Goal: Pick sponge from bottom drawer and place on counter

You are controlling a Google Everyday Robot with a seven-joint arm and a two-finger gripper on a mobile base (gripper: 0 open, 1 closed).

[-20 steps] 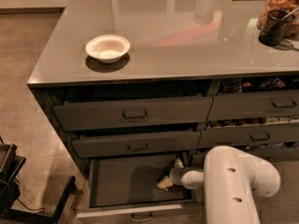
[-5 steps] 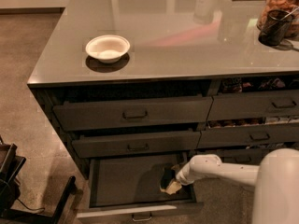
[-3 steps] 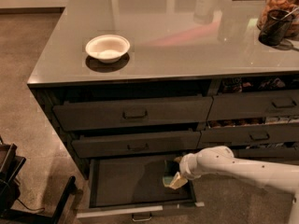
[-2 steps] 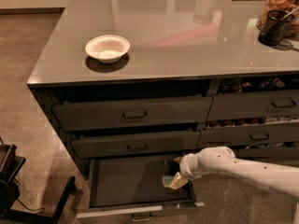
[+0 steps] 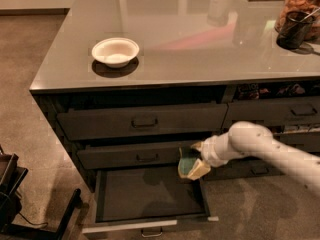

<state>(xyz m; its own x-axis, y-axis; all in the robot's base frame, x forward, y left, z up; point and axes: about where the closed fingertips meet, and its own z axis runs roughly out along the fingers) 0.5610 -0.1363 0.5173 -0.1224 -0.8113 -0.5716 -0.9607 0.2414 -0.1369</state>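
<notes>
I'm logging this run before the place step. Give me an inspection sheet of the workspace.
Surface: counter glossy, reflective.
Job's things: sponge held above the open bottom drawer, not yet on the counter.
Clutter: white bowl and dark cup on the counter.
Claw: claw shut on the sponge, before the middle drawer.
Cables: thin cord at lower left.
Surroundings: speckled floor, dark stand at left.

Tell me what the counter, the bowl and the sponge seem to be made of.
The counter looks like glass or polished stone: glossy grey, mirroring what stands on it. The bowl is smooth and white, perhaps ceramic or paper; the look leaves it open. The sponge seems to be soft yellow-tan foam with a green scrub face. The gripper holds it above the open bottom drawer.
</notes>
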